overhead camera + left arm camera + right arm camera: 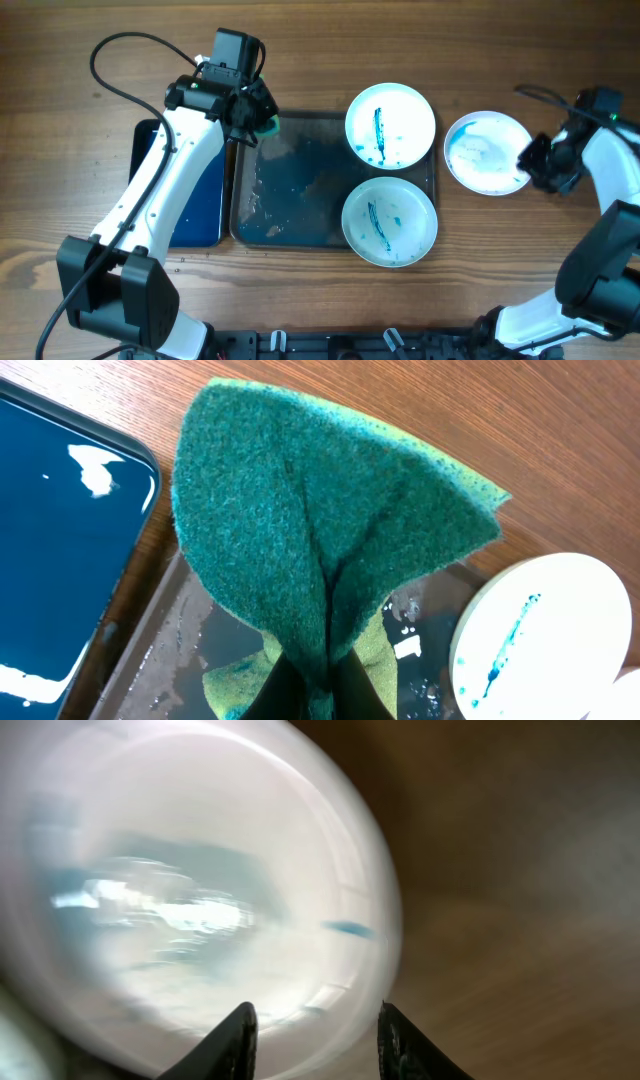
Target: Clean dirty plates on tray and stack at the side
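Over the tray's (300, 190) far-left corner, your left gripper (318, 695) is clamped on the sponge (320, 540), folded into a fan: coarse dark-green scouring face out, softer yellow-green foam behind. Out right, your right gripper (315, 1020) sits at the rim of the side plate (487, 152) on the table (400, 40), fingers spread and nothing clamped, though that view is blurred. That plate shows a pale blue haze and a brighter blue smear near the rim, so I'd call it still dirty. The far plate (390, 125) and near plate (389, 222) sit on the tray, each glossy white, round and shallow, with a teal streak. Go for the far plate: lay the scouring face flat and wipe along the streak. Steady the rim, because glazed plates likely skate on that wet, dark tray.
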